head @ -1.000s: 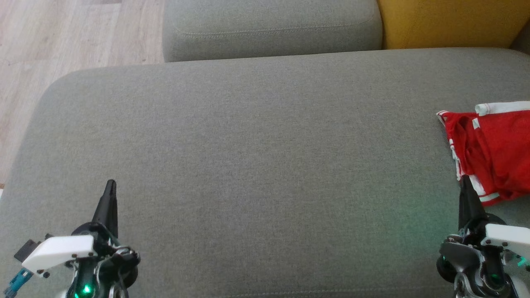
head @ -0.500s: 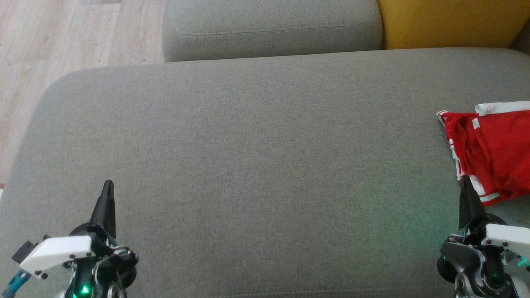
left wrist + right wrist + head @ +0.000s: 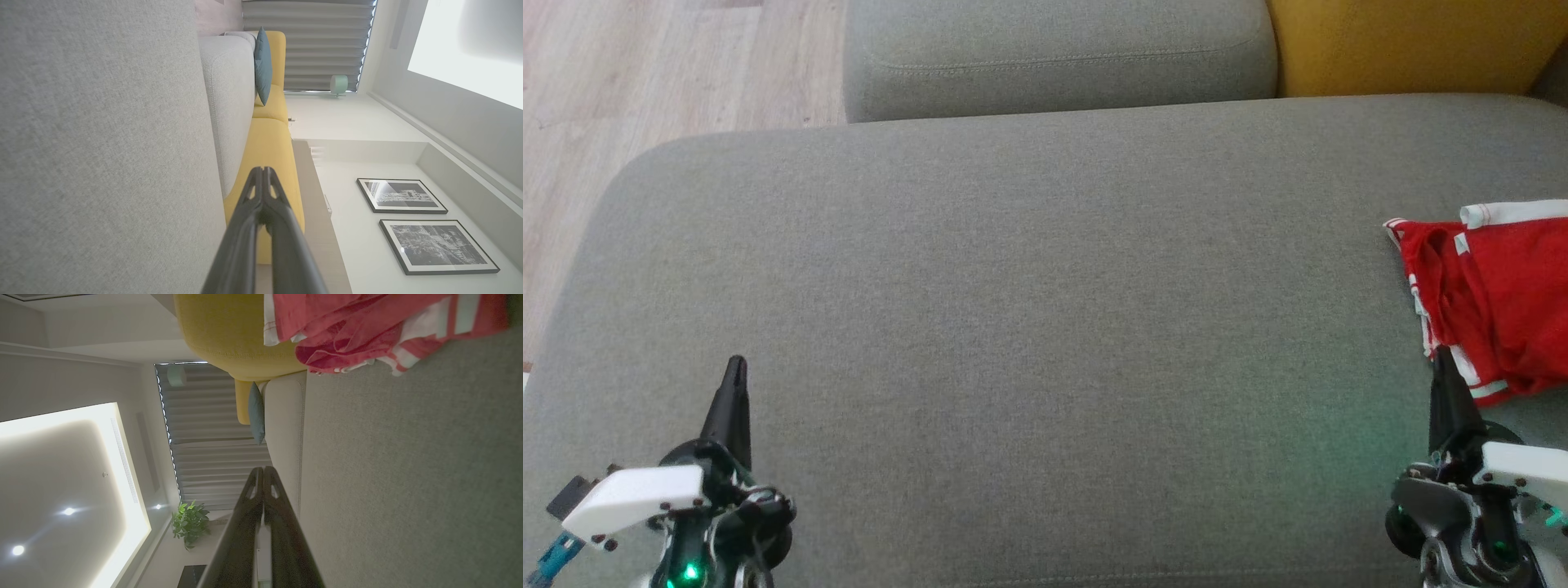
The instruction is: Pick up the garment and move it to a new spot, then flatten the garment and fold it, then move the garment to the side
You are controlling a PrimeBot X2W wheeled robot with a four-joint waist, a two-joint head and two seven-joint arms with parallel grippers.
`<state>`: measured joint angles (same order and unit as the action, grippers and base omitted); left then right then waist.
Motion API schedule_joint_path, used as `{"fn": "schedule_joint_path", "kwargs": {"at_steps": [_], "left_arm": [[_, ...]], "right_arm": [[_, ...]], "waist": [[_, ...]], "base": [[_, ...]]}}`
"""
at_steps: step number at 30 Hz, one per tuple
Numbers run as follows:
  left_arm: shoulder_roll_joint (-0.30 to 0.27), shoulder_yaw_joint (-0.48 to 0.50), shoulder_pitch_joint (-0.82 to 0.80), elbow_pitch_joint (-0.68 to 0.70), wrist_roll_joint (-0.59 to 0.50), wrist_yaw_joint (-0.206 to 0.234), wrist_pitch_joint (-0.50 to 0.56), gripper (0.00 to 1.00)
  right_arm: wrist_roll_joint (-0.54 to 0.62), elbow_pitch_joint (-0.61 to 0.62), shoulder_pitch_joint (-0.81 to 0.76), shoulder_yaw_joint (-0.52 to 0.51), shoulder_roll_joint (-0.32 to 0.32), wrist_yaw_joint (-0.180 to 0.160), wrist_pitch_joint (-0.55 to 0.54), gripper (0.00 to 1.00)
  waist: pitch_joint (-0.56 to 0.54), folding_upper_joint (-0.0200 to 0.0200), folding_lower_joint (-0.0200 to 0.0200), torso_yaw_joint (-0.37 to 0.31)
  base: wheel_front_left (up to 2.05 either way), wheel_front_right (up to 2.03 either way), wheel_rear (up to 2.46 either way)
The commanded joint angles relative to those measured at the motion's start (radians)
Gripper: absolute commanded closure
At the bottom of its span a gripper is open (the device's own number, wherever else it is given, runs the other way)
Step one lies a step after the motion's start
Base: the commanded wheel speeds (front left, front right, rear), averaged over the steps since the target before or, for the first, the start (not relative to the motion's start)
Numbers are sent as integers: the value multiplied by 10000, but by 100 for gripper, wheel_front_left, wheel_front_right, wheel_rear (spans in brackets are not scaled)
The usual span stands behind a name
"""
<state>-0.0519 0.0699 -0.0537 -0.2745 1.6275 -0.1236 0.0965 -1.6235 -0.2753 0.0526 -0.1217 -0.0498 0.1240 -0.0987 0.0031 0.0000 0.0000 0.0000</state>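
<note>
**Garment at seat's right edge, both jaws shut**

Red garment (image 3: 1494, 294) is lying bunched at the right edge of the grey sofa seat (image 3: 1013, 327), running out of the head view. Left jaws are sitting shut near the front-left corner. Right jaws are shut too, tips pointing at the garment's near hem; can't tell if they're touching. Nothing is being gripped.

This is fitting two stages: a heap waiting for pickup, or a garment parked aside, though it's looking rumpled rather than squarely folded. If a grab is coming, jaws should be opening first and biting a white-trimmed hem, not the loose middle.
</note>
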Motion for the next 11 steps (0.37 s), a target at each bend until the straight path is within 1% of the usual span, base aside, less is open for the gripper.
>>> {"fn": "schedule_joint_path", "kwargs": {"at_steps": [1,11], "left_arm": [[-66,331,-533,298,-99,-71,80,100],[-56,345,-534,297,-111,-71,91,100]], "right_arm": [[64,310,543,181,-83,67,-63,100],[76,310,545,167,-73,67,-74,100]], "waist": [[0,0,0,0],[0,0,0,0]], "base": [[0,0,0],[0,0,0]]}}
